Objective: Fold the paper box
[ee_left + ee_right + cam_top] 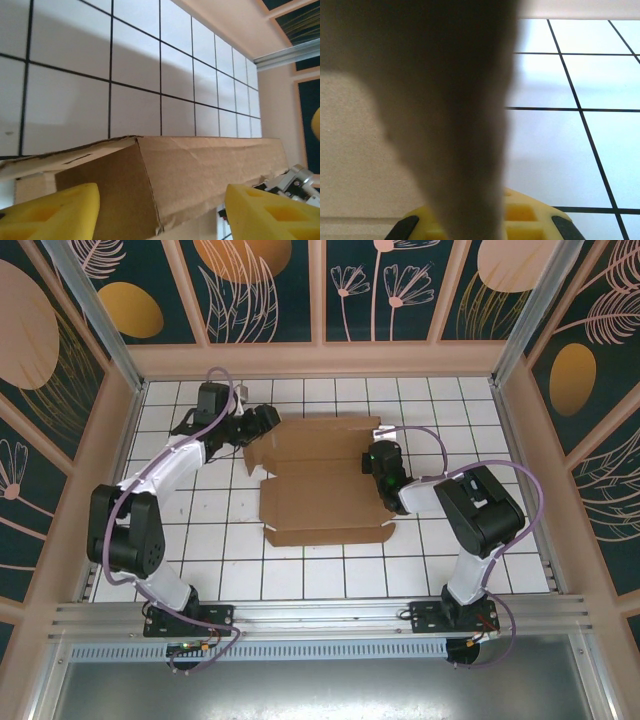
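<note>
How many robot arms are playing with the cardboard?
2. The left arm reaches the far left corner of the paper box; the right arm reaches its right side. None seem hidden.

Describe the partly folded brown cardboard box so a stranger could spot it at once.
Start at the white tiled table with black grid lines. At its middle, between the left arm and the right arm, lies the partly folded brown cardboard box, die-cut with flaps and crease lines. It is the only brown thing on the white tiles.
</note>
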